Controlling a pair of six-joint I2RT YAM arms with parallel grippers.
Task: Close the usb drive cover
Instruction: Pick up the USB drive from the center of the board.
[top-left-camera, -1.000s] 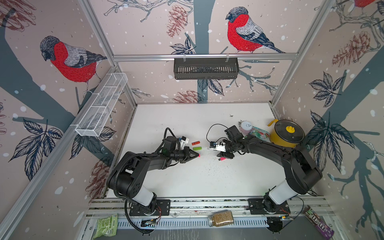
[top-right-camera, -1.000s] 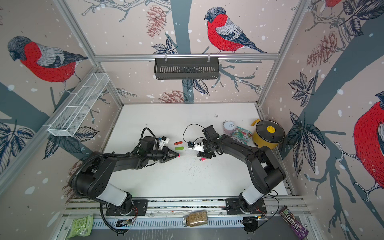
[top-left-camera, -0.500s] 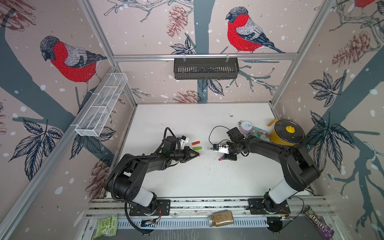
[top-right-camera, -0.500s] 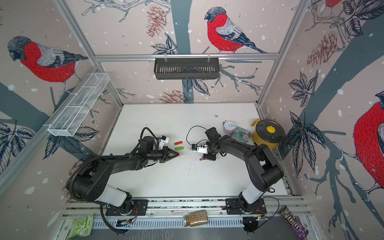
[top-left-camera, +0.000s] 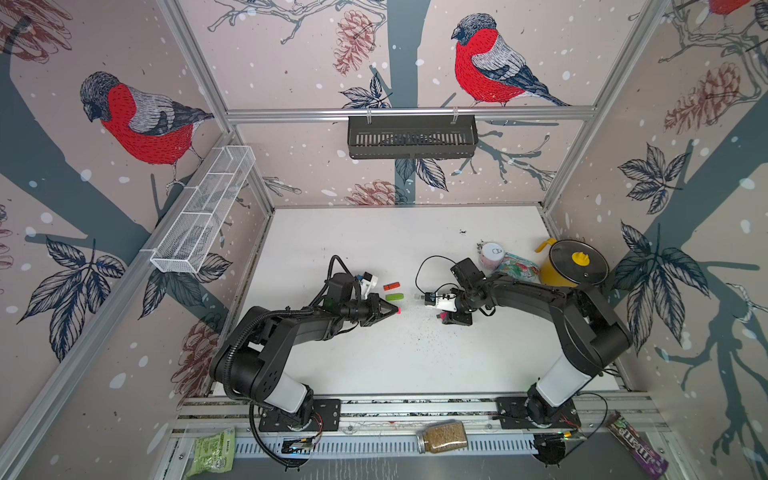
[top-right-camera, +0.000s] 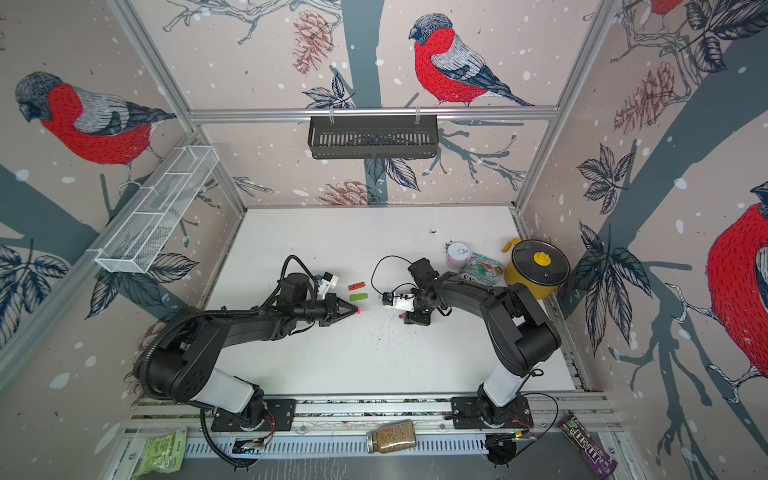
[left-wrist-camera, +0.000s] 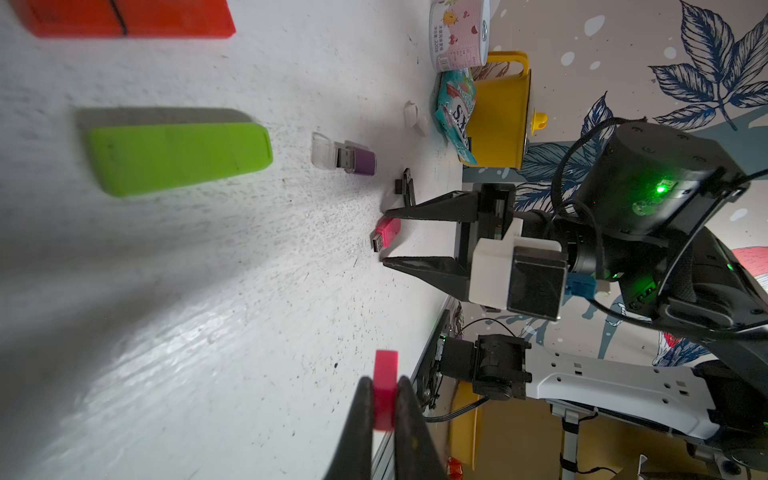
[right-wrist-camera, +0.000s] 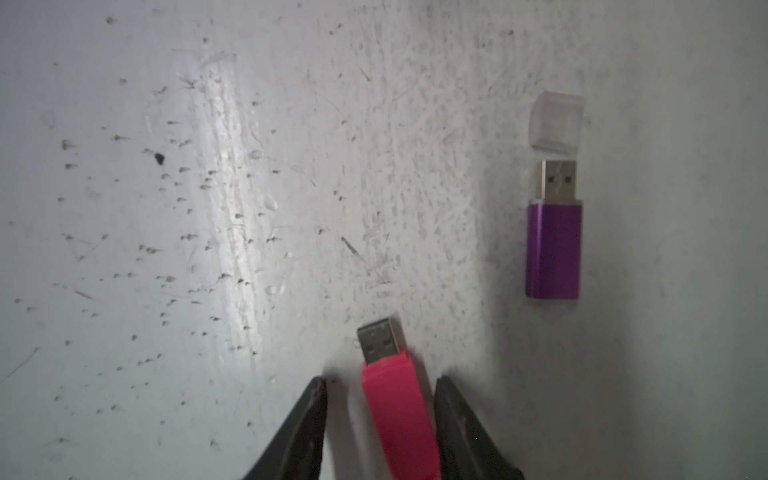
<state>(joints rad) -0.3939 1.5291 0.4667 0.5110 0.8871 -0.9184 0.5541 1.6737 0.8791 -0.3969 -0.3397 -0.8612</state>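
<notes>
The pink usb drive (right-wrist-camera: 395, 399) lies flat on the white table, its metal plug bare. My right gripper (right-wrist-camera: 381, 380) is open and straddles the drive's body, with a gap on each side. From the left wrist view, the same drive (left-wrist-camera: 388, 230) sits between the right gripper's (left-wrist-camera: 384, 237) black fingers. My left gripper (left-wrist-camera: 384, 380) is shut on the small pink cover (left-wrist-camera: 385, 370), which sticks out past its tips. In both top views the cover (top-left-camera: 398, 310) (top-right-camera: 357, 309) is held just above the table, a short way left of the drive (top-left-camera: 441, 316).
A purple drive (right-wrist-camera: 553, 249) with its clear cap (right-wrist-camera: 557, 120) off lies beside the pink one. A green drive (top-left-camera: 394, 296) and a red one (top-left-camera: 391, 286) lie by the left gripper. A pink can (top-left-camera: 491, 254), snack bag (top-left-camera: 515, 268) and yellow pot (top-left-camera: 571, 266) stand at the right.
My right wrist has shifted slightly to the right over the pink drive. The left arm has stayed still with the cover in its grip.
</notes>
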